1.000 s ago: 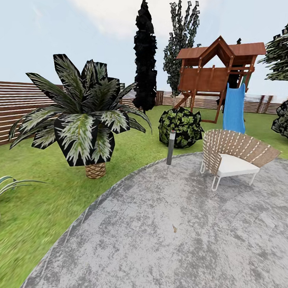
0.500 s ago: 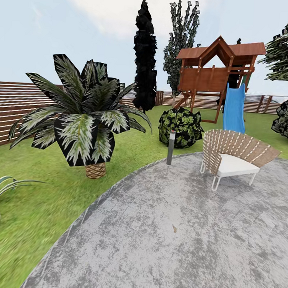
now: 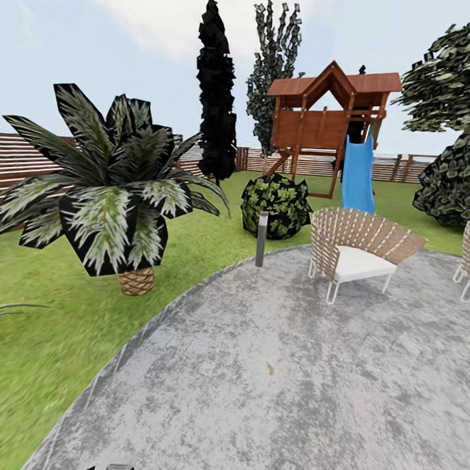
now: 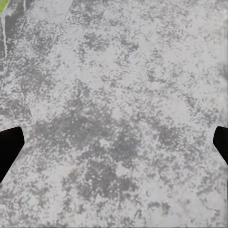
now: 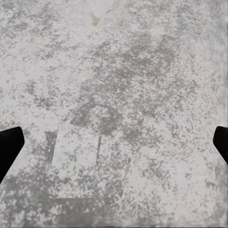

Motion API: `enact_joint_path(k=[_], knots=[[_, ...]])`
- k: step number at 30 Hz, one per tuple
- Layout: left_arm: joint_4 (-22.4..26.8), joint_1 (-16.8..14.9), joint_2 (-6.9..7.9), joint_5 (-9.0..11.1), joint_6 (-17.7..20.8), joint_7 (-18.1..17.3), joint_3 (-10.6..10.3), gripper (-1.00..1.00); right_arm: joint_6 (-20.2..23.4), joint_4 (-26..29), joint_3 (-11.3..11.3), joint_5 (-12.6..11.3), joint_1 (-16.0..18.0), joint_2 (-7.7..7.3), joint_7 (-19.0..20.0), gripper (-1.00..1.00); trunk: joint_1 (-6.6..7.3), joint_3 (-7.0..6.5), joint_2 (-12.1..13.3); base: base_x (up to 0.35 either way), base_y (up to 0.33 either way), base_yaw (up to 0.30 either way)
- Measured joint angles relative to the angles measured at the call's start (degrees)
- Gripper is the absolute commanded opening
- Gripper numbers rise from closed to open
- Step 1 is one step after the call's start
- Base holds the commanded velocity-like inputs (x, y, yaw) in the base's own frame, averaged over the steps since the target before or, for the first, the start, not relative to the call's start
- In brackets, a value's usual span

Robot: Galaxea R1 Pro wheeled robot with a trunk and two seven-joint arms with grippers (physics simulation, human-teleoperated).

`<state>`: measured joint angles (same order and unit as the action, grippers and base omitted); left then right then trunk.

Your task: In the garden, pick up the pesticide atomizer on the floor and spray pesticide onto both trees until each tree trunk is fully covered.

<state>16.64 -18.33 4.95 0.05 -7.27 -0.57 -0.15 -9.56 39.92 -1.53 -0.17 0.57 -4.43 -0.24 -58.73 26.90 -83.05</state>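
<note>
Grey paved floor (image 3: pixel 290 374) is seen ahead; wicker chair (image 3: pixel 354 250) stands on it. Left fingers (image 4: pixel 9 147) and right fingers (image 5: pixel 9 147) are spread wide, empty.

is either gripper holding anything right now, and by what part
Nothing is held. Left gripper and right gripper both have fingers spread wide over bare mottled grey paving, nothing between them.

A home garden: green lawn (image 3: pixel 45 363) wraps a round grey paved patio (image 3: pixel 290 388), closed in by a brown slatted wooden fence (image 3: pixel 19 160) at the far edge. A wooden play tower (image 3: pixel 322 126) with a blue slide (image 3: pixel 358 173) stands far back, a wicker chair (image 3: pixel 354 250) on the paving, a low palm (image 3: pixel 113 195) to the left.
</note>
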Motion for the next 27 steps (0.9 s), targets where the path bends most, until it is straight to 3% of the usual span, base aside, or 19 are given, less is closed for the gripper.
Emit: enact_joint_path(k=[6, 27], knots=[[-0.2, 0.0, 0.12, 0.3, -3.5, 0.0, 0.1, 1.0, 0.0, 0.3, -1.6, 0.0, 0.0, 0.15, 0.0, 1.0, 0.0, 0.05, 0.0, 0.0, 0.0, -0.299], [-0.7, 0.0, -0.24, 0.4, -4.3, 0.2, 0.2, 1.0, 0.1, 0.0, -1.7, 0.0, 0.0, 0.12, 0.2, 1.0, 0.0, 0.05, 0.0, 0.0, 0.0, -0.3]])
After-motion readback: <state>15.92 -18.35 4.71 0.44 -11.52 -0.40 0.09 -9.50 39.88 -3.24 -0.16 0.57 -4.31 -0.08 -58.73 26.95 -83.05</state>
